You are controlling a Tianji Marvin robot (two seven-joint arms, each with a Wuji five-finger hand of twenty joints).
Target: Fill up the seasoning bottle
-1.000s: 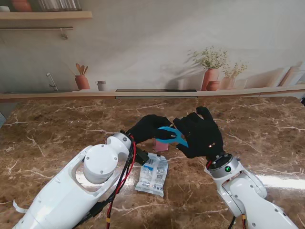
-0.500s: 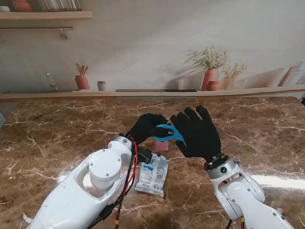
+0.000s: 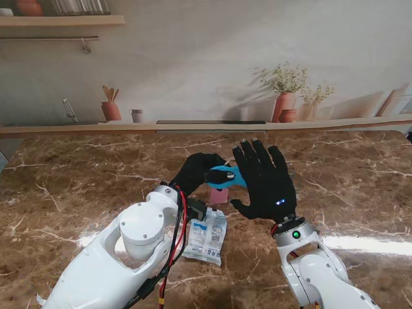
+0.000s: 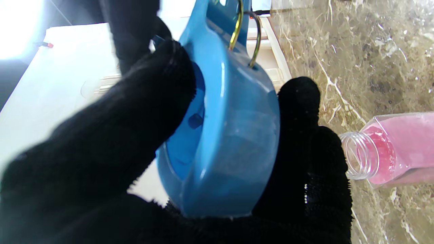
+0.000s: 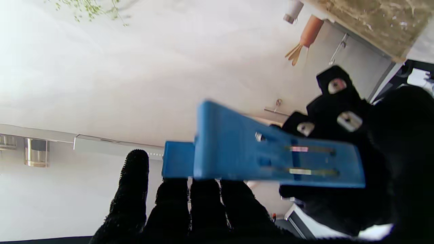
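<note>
A: Packet [image 3: 207, 235] nearest to me: a white printed sachet lying flat on the marble table [image 3: 360, 187], just beside the left arm's forearm, whose red and black cables run along its near edge.

B: And beyond the packet?

A: Seasoning bottle [image 3: 217, 195], standing on the table between the two hands and partly hidden by them in the stand view. The left wrist view shows it more fully [image 4: 390, 149]: clear plastic, square-shouldered, threaded neck uncapped, pink granules reaching up to the shoulder.

B: What stands over it?

A: Blue clip [image 3: 226, 176], held in the air above the bottle. The left hand [image 3: 196, 172], black-gloved, is closed around the clip's broad rounded end [image 4: 223, 135]; a bent wire spring shows near its far part. Thumb on one face, fingers on the other.

B: State of the right hand?

A: Right hand [image 3: 262, 180]: fingers straight and spread, pointing away from me, palm turned toward the clip, grasping nothing. Its wrist view shows the clip's flat jaws [image 5: 264, 152] crossing just past the fingertips [image 5: 135, 169]; contact between them cannot be determined.

B: Farther back?

A: Table edge meets a wall backdrop printed with a terracotta utensil jar [image 3: 111, 109], a small grey cup [image 3: 136, 115], potted plants [image 3: 285, 96] and a shelf [image 3: 61, 20].
</note>
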